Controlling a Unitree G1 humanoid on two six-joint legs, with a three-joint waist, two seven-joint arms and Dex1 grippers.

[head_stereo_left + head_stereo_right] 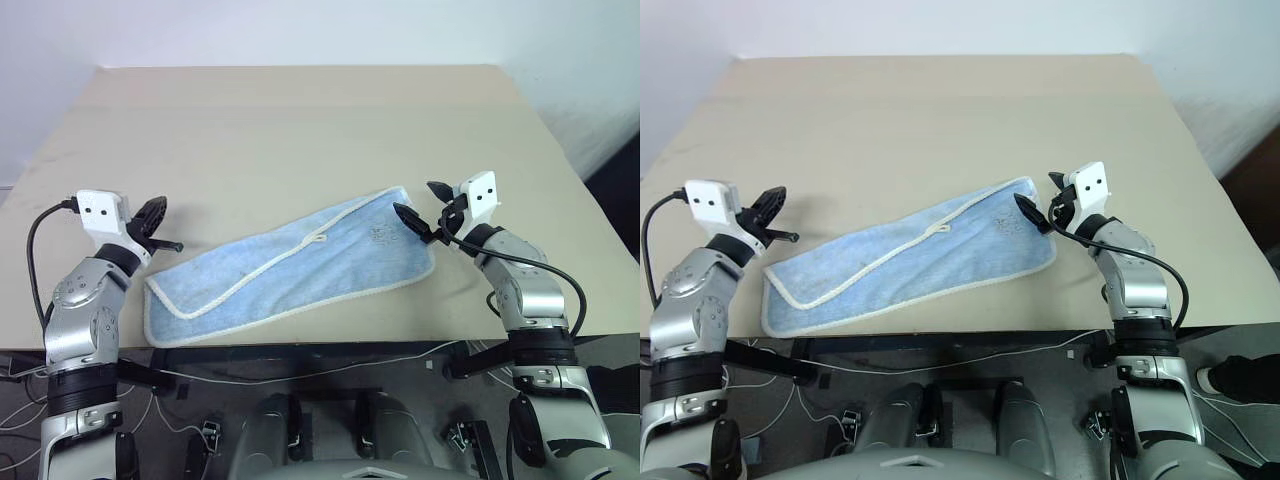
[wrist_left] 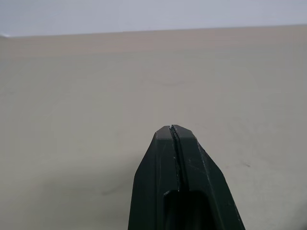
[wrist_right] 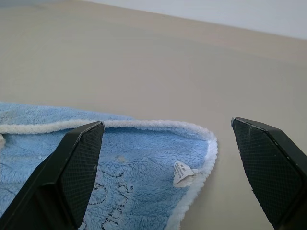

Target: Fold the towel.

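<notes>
While the left tool (image 1: 160,225) is pinched fully shut on nothing, its two black fingers pressed together over bare worktop (image 1: 300,130) just beyond the towel's left end, the right tool (image 1: 425,210) stands wide open, though not fully, and holds nothing. Its two textured black fingers (image 3: 76,167) straddle the towel's right corner without gripping it, one tip over the blue pile, the other out past the hem over the bare surface. Between both arms lies the towel (image 1: 290,265), a long light-blue strip of fluffy terry with a white piped edge, folded lengthwise and stretched slantwise near the front edge of the worktop, its right end farther from the robot than its left. A small white label (image 3: 182,172) sits at the rounded right corner. Everything rests on a smooth, matte beige top.
</notes>
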